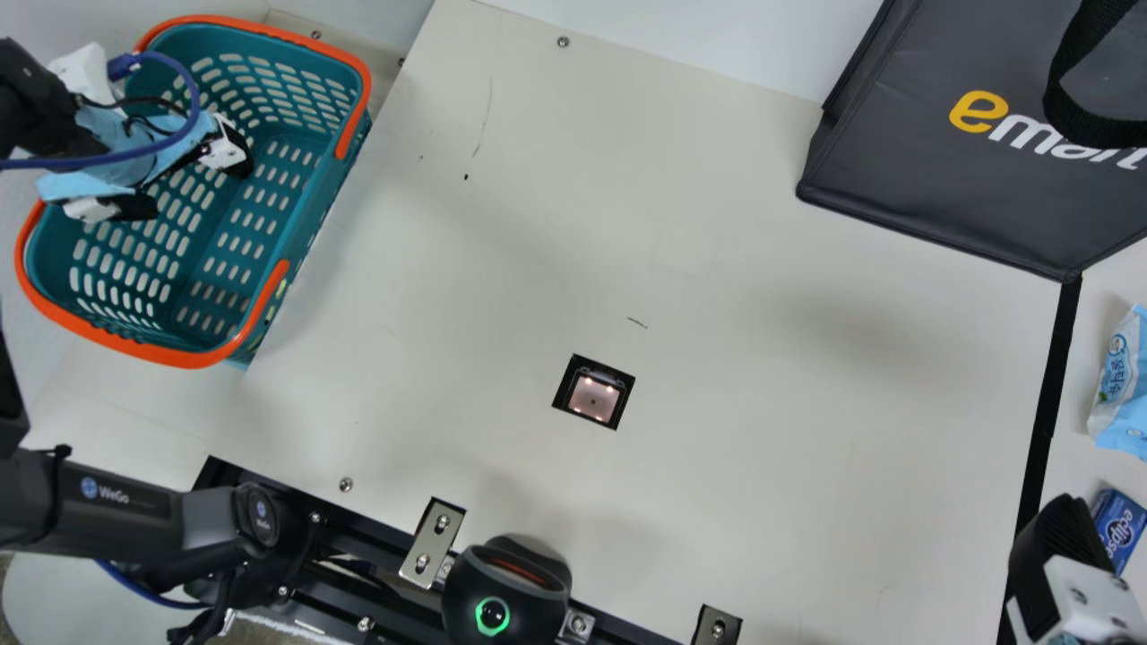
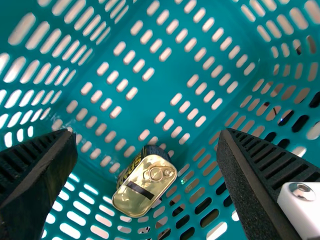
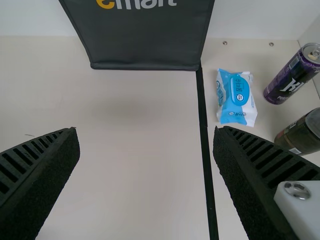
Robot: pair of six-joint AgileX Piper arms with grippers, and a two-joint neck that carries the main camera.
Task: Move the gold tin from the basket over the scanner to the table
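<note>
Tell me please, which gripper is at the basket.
The left gripper, open at the basket holding the gold tin; the right gripper is across the table.

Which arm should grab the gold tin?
Left, probably: the left gripper is open over the basket holding the gold tin; the right gripper is across the table.

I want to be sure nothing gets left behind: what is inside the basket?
The gold tin lies inside the basket. Whatever is directly beneath the tin is covered.
</note>
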